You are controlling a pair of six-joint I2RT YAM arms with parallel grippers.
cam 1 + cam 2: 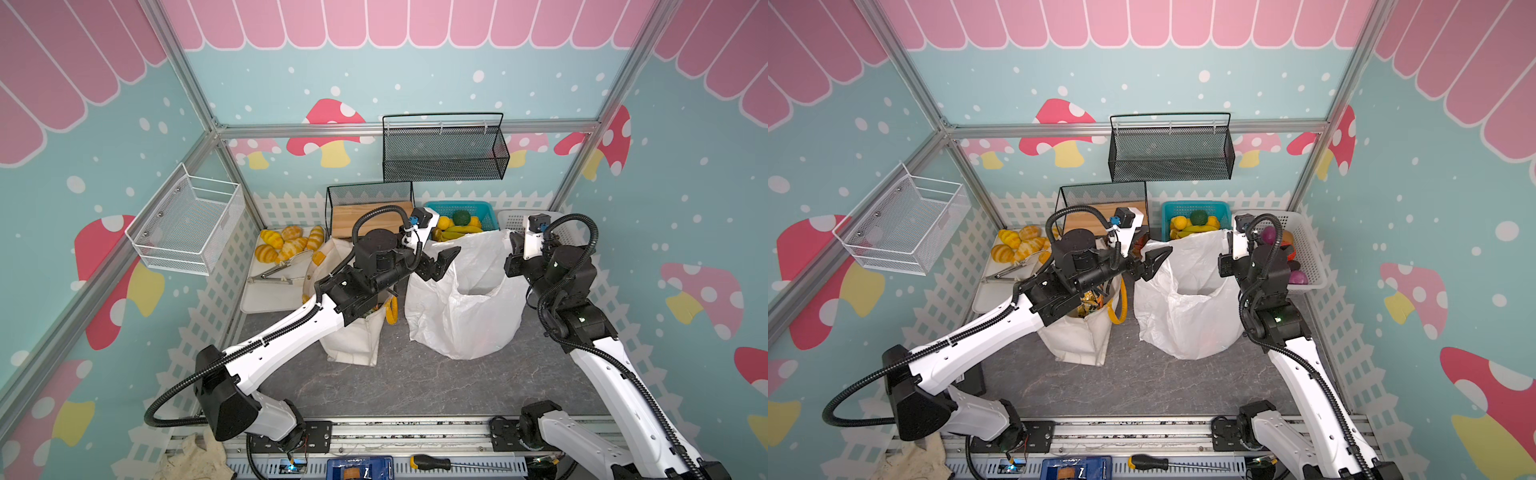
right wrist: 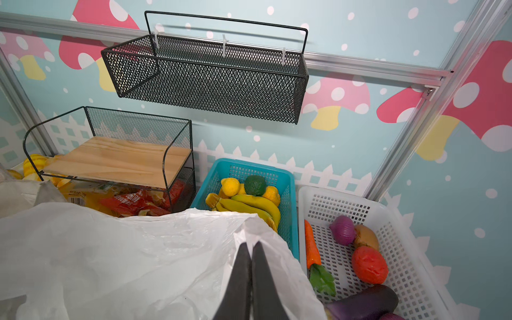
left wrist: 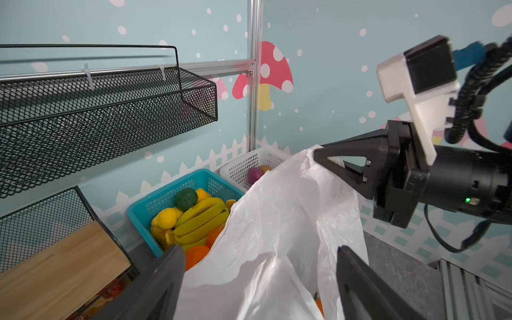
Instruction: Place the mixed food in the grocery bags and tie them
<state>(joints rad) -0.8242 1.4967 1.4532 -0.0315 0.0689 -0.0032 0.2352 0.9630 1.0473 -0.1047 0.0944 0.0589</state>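
The white plastic carrier bag [image 1: 465, 316] [image 1: 1192, 316] stands open at mid-table. My right gripper [image 1: 515, 243] [image 2: 250, 245] is shut on the bag's far right edge [image 2: 266, 230] and holds it up; the left wrist view shows it too [image 3: 321, 156]. My left gripper [image 1: 446, 262] [image 1: 1156, 262] [image 3: 259, 249] hangs open at the bag's upper left edge, with film [image 3: 277, 221] between its spread fingers. A bit of an orange thing [image 3: 318, 303] shows inside the bag. The cream canvas tote [image 1: 357, 336] [image 1: 1075, 336] stands left of it, under my left arm, with snack packets [image 1: 1090, 301] inside.
Behind the bags are a teal fruit basket [image 1: 482, 208], a white basket [image 1: 1308, 249] with an eggplant [image 2: 365, 302] and other toy vegetables, and a wire rack with a wooden board [image 2: 119, 160] over packets. A tray [image 1: 270, 295] at left holds bread rolls and tongs. A black mesh shelf [image 1: 444, 158] hangs above.
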